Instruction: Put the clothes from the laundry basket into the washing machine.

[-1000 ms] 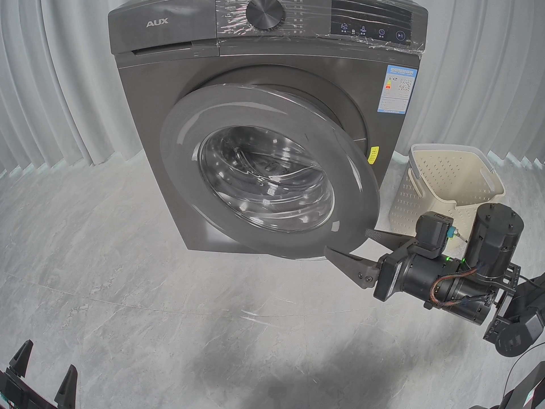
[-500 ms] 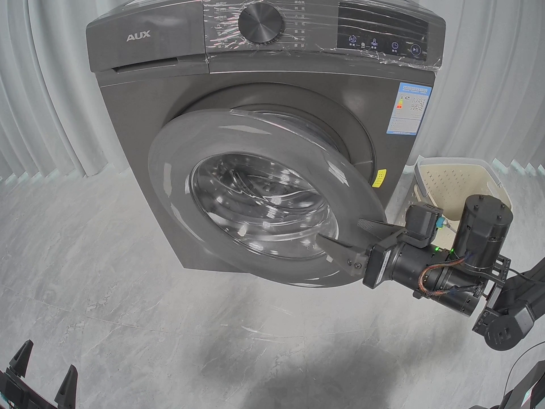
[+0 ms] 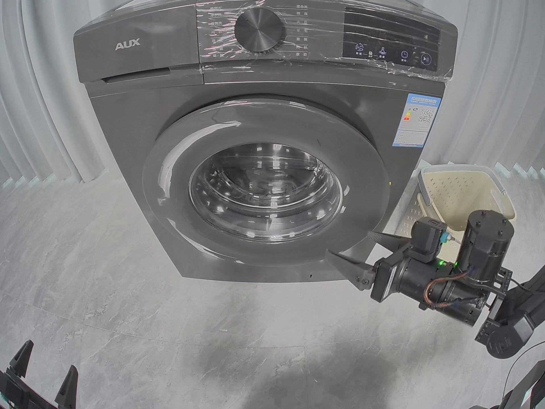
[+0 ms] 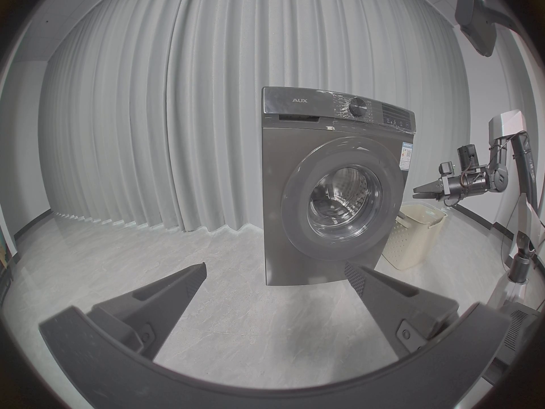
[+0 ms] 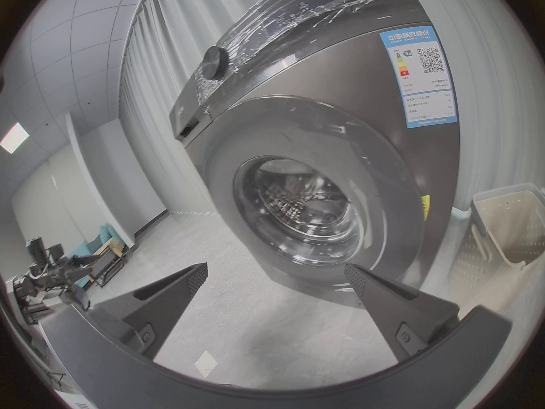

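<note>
The washing machine (image 3: 261, 143) stood on the floor (image 3: 170, 325) with its round door (image 3: 267, 188) lying flat, or very nearly flat, against the front. Whether the catch had engaged could not be told. The laundry basket (image 3: 465, 191) looked bare in the part of its inside that showed, so the step in hand was probably closing the door. To do that well, the push should land squarely on the door's rim at its right side, where the free edge seemed to be. It should be firm and steady so the catch takes hold, without the fingers skating across the glossy face or onto the glass. The basket sat on the floor just beside the machine's right side, beyond the right gripper (image 3: 349, 243). That gripper's jaws stood spread with nothing between them, pointing at the door's lower right rim from close by; contact could not be confirmed. The left gripper (image 3: 48, 359) hung low and well apart from the machine, its jaws likewise spread and bare.
</note>
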You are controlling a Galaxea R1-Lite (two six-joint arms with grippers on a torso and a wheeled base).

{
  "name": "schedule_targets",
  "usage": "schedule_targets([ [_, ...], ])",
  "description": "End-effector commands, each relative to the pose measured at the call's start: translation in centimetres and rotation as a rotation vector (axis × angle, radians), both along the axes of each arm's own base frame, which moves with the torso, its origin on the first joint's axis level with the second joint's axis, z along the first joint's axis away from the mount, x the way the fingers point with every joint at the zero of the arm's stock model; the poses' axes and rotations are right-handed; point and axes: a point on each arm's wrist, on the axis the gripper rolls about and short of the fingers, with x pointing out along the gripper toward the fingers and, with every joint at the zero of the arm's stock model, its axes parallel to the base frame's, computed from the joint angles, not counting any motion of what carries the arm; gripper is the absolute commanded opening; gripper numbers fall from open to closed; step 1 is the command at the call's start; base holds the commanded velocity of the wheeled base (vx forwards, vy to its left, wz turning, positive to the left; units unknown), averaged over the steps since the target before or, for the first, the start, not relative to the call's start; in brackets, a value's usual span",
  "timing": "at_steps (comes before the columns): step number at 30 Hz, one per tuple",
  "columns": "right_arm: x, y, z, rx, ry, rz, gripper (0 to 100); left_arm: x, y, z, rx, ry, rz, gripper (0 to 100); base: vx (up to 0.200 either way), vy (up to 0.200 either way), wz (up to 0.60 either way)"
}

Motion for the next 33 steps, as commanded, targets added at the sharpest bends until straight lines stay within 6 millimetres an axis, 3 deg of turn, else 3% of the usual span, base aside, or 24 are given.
schedule_targets([
  [1,-1.9,1.0,-0.2,-0.003,-0.002,0.077,100,0.0,0.0,-0.4,0.000,0.000,0.000,100,0.200,0.000,0.00],
  [10,-1.5,1.3,1.2,0.059,-0.088,0.066,100,0.0,0.0,-0.4,0.000,0.000,0.000,100,0.200,0.000,0.00],
  [21,2.2,1.1,3.5,0.112,-0.211,-0.118,100,0.0,0.0,-0.4,-0.001,0.000,0.000,100,0.000,0.000,0.00],
  [33,2.4,0.9,3.7,0.102,-0.227,-0.141,100,0.0,0.0,-0.4,-0.001,0.000,0.000,100,0.000,0.000,0.00],
])
